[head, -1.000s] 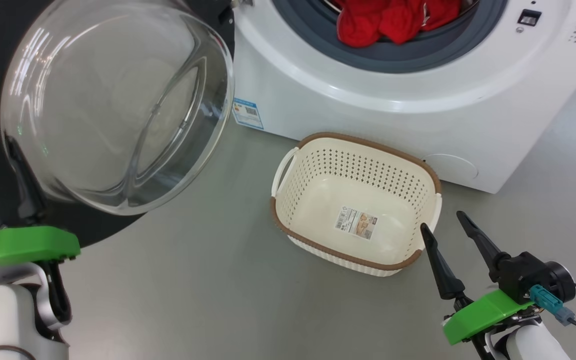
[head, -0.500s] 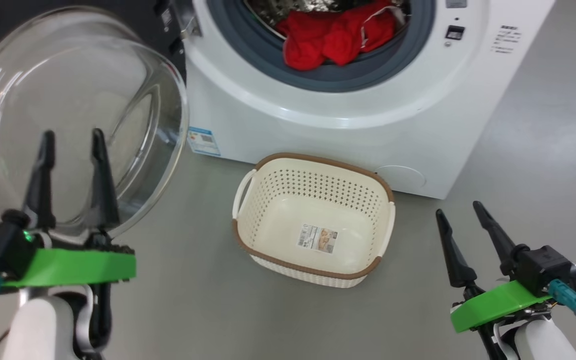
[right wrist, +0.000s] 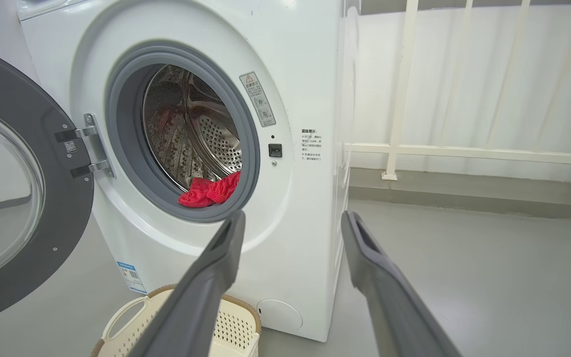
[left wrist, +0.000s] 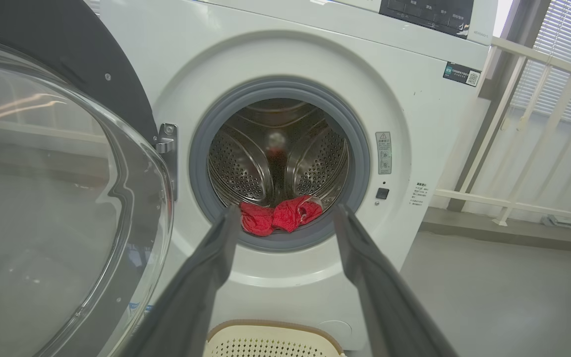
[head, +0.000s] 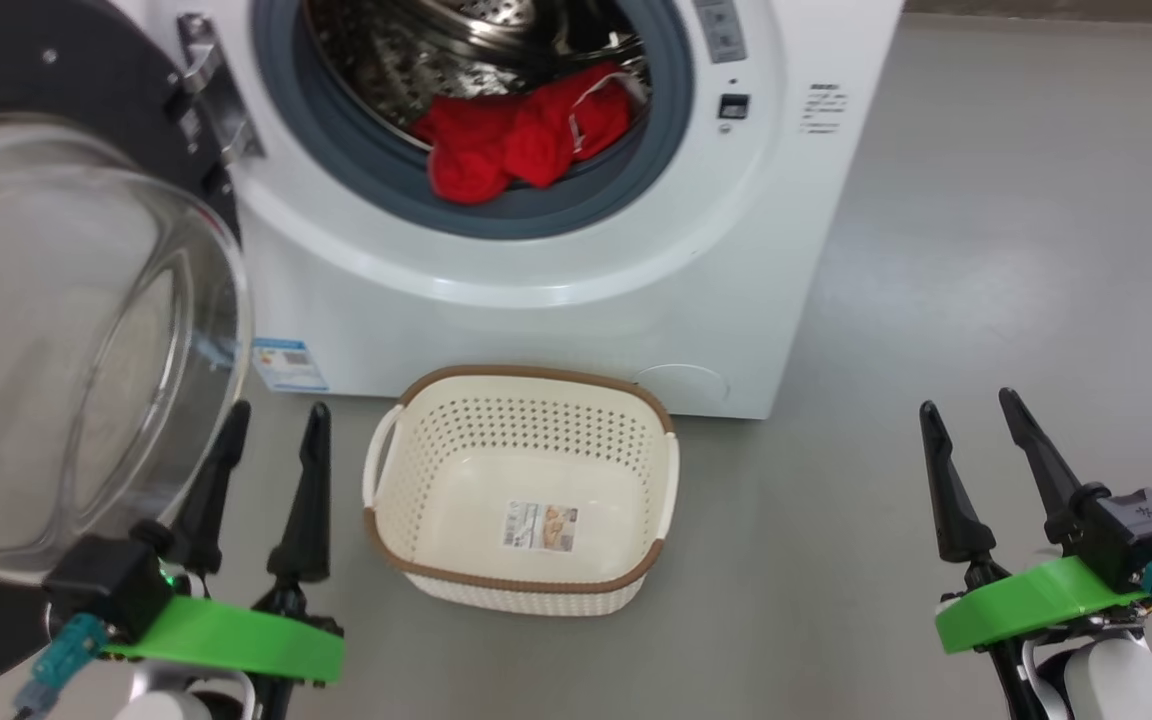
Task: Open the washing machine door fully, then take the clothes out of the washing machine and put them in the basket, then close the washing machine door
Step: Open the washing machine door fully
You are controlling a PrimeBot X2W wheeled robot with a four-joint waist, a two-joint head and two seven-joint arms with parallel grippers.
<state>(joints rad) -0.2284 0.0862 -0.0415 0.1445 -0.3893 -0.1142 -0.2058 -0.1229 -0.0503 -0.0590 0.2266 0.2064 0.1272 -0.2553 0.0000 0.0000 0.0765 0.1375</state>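
Black-fingered left hand (head: 278,407) and right hand (head: 966,399) hover low, spread wide and empty, flanking the basket (head: 521,440).

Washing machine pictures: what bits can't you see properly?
Head view: the clothes are bundled together, so how many pieces there are cannot be told.
Left wrist view: the basket is cut off by the bottom edge.
Head view: the washing machine door is cut off by the left edge.
Head view: the small printed label on the washing machine is too small to read.
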